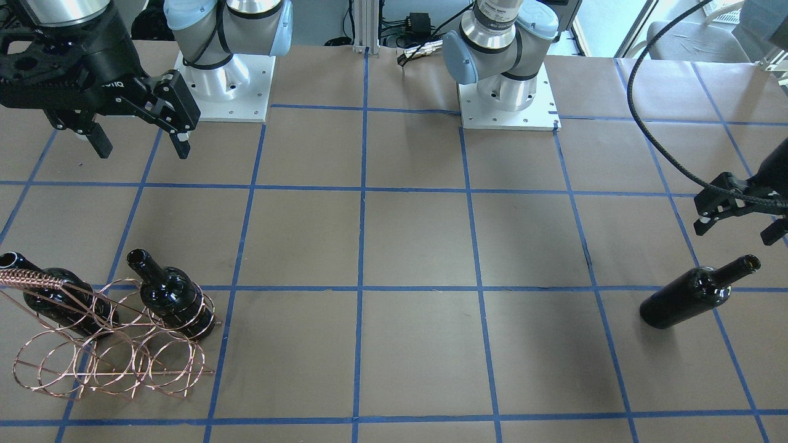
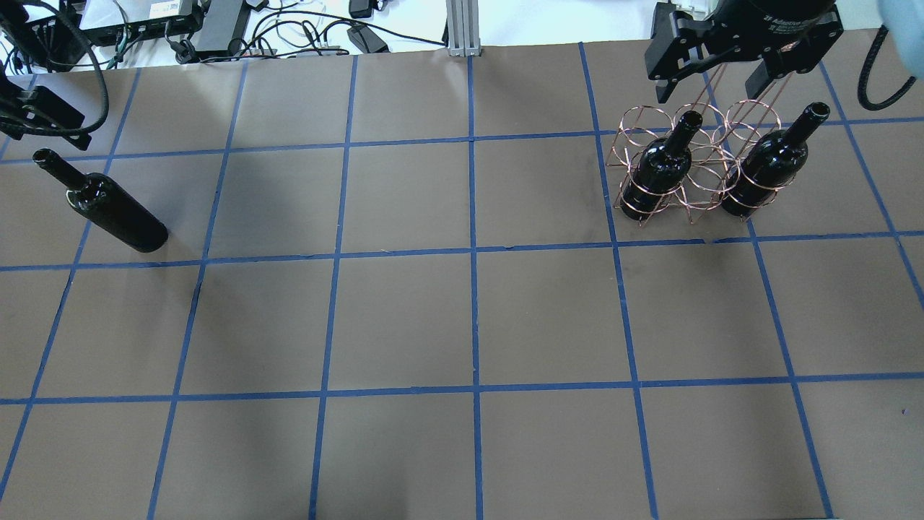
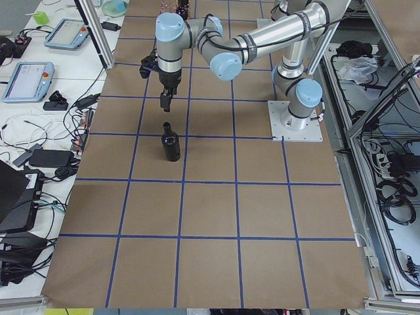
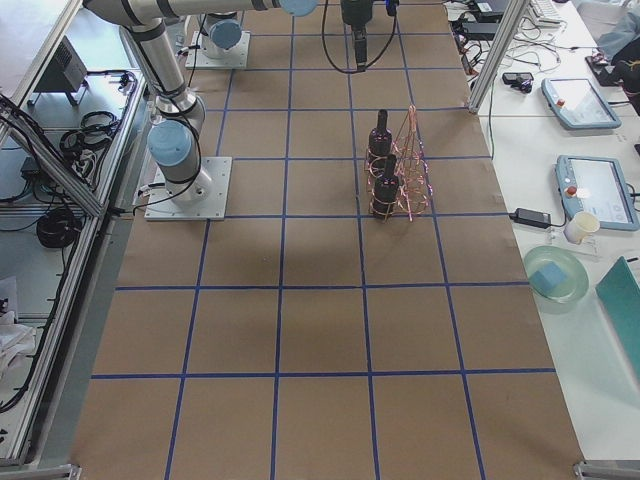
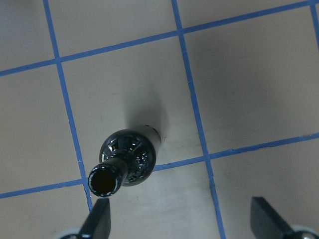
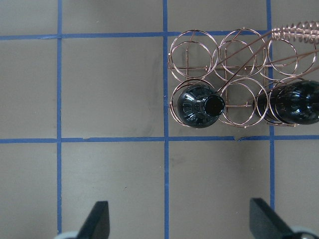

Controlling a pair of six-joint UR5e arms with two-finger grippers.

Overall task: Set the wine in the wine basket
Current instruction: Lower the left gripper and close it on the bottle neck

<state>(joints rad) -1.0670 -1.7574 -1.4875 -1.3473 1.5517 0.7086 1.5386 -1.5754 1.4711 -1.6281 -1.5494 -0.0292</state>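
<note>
One near-black wine bottle [image 1: 689, 296] stands upright and alone on the brown table on my left side; it also shows in the overhead view [image 2: 115, 213] and the left wrist view [image 5: 129, 158]. My left gripper [image 1: 737, 227] is open and empty, above the bottle, whose mouth lies close to one fingertip [image 5: 99, 219]. The copper wire wine basket [image 1: 111, 354] stands on my right side and holds two more bottles upright [image 2: 660, 170] [image 2: 769, 167]. My right gripper [image 1: 138, 140] is open and empty, high over the table beside the basket [image 6: 224, 69].
Blue tape lines divide the brown paper table [image 2: 469, 310] into squares. Both arm bases [image 1: 508, 92] stand on white plates at the robot's edge. Cables and boxes [image 2: 216, 29] lie beyond the table's far edge.
</note>
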